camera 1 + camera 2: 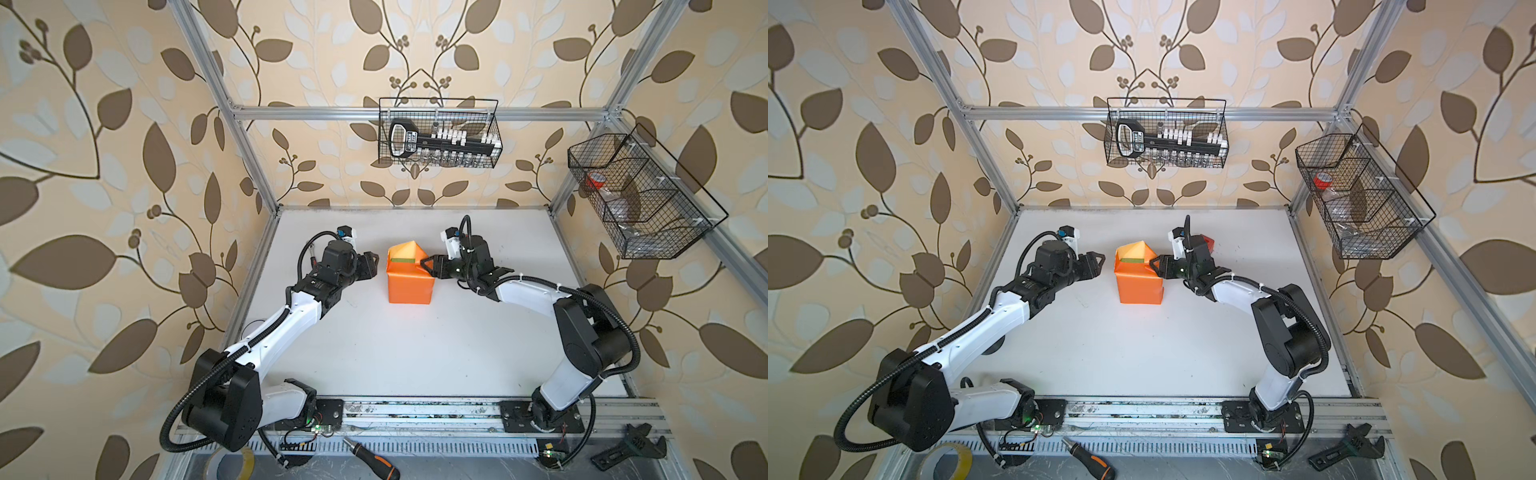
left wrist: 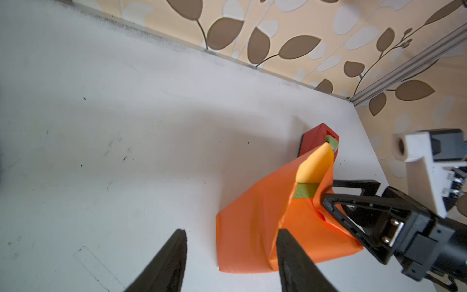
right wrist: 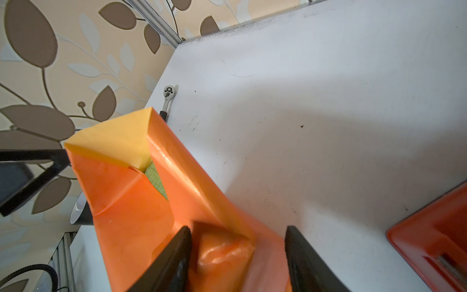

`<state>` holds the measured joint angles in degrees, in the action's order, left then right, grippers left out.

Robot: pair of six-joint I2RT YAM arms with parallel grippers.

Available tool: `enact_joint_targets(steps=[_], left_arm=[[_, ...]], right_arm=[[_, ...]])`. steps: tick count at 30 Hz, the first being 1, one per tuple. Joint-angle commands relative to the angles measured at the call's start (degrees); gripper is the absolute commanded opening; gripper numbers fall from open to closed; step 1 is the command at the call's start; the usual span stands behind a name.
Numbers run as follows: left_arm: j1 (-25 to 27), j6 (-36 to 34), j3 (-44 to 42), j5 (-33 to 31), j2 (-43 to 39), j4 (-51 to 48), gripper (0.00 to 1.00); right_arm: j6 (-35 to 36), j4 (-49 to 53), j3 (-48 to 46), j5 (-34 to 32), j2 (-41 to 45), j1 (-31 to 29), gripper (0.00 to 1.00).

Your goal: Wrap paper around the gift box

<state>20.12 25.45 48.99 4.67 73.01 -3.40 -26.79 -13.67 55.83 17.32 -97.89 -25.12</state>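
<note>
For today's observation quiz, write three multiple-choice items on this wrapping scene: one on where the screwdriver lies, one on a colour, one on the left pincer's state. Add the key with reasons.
1. Where does the screwdriver lie?
A) in the back wire basket
B) in the middle of the white table
C) in front of the base rail

2. Which colour shows through the gap in the paper?
A) blue
B) olive green
C) white

3. What is the state of the left pincer?
A) shut on the paper
B) open, gripping nothing
C) shut on the screwdriver

Key:
1 C: in both top views it lies off the table, nearer the camera than the rail.
2 B: a strip of the gift box shows where the paper is not yet folded shut.
3 B: its jaws stand apart, beside the parcel.
</note>
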Motion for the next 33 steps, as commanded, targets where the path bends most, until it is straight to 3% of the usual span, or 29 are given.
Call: enact_joint_targets(steps=[1,9,21,33], left_arm=[[-0.3,0.3,3.8,4.2,3.4,-1.4,0.57],[0.3,-1.1,6.8,9.4,9.2,2.0,0.57],[1.2,-3.7,9.4,11.7,16.6,2.2,0.6],[1.1,-18.0,12.1,14.6,19.8,-0.7,0.69]], right_arm=[[1.0,6.0,-2.7,-1.5,-1.4,-0.2,0.59],[1.2,6.1,-2.6,-1.4,-1.1,-0.2,0.59],[2.1,6.3,-3.0,-1.0,-0.5,-0.2,0.58],[4.5,5.8,-4.3,0.0,0.9,0.3,0.58]])
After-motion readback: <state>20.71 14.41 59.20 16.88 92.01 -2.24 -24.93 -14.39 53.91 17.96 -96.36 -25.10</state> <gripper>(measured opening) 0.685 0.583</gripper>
